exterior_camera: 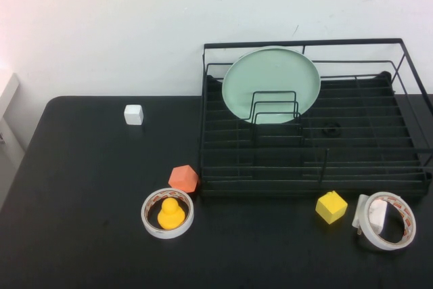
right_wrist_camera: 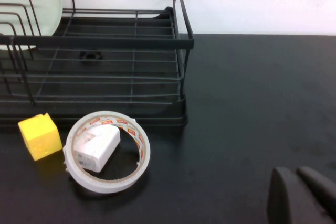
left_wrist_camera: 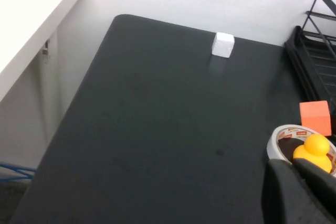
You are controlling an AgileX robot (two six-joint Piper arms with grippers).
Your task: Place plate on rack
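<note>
1 mint plate (exterior_camera: 271, 80) upright, black rack (exterior_camera: 352, 153), left tool (left_wrist_camera: 299, 190), right tool (right_wrist_camera: 304, 192)

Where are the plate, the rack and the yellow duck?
plate (exterior_camera: 270, 76): high view, bare upper face, standing in the rack.
rack (exterior_camera: 304, 44): high view, top back rail.
yellow duck (exterior_camera: 171, 214): high view, body, inside a tape roll.

Black table (exterior_camera: 81, 187), plain white wall (exterior_camera: 101, 25), white ledge (left_wrist_camera: 31, 19)
</note>
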